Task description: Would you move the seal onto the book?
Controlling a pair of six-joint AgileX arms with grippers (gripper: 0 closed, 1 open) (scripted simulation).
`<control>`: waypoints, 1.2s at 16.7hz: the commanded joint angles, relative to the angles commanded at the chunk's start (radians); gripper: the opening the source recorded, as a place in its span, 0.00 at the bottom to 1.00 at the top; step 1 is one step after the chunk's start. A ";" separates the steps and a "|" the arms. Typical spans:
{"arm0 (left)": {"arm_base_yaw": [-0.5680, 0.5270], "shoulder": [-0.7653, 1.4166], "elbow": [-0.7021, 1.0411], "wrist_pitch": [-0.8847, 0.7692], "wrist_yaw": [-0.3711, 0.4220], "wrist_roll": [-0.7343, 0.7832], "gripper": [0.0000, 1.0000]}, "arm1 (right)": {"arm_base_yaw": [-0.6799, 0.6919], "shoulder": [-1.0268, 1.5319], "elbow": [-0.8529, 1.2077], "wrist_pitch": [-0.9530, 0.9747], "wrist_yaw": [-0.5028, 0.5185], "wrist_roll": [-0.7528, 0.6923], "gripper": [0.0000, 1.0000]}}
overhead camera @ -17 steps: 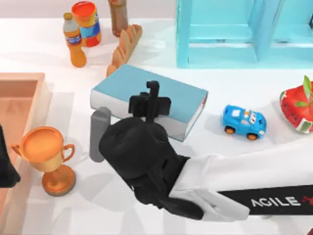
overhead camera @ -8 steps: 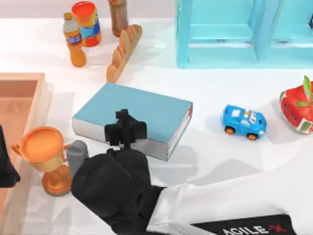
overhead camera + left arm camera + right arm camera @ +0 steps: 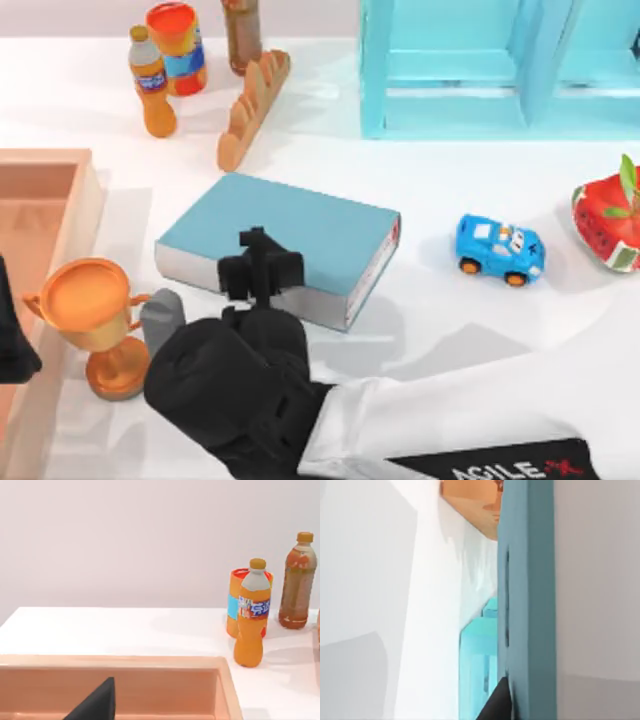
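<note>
The right gripper (image 3: pixel 262 268) hangs over the near edge of the book (image 3: pixel 300 228); I cannot tell how its fingers stand. The seal isn't discernible. Left of the book a wooden tray (image 3: pixel 45 200) lies, with the left gripper (image 3: pixel 12 340) parked above it

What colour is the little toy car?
The toy car is bright blue with white windows and orange wheels. The top view shows it best.
</note>
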 joint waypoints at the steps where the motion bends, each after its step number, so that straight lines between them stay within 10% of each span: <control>1: 0.000 0.000 0.000 0.000 0.000 0.000 1.00 | 0.003 -0.005 -0.002 0.009 -0.005 -0.003 0.00; 20: 0.000 0.000 0.000 0.000 0.000 0.000 1.00 | 0.005 0.074 -0.035 0.126 -0.010 -0.002 0.08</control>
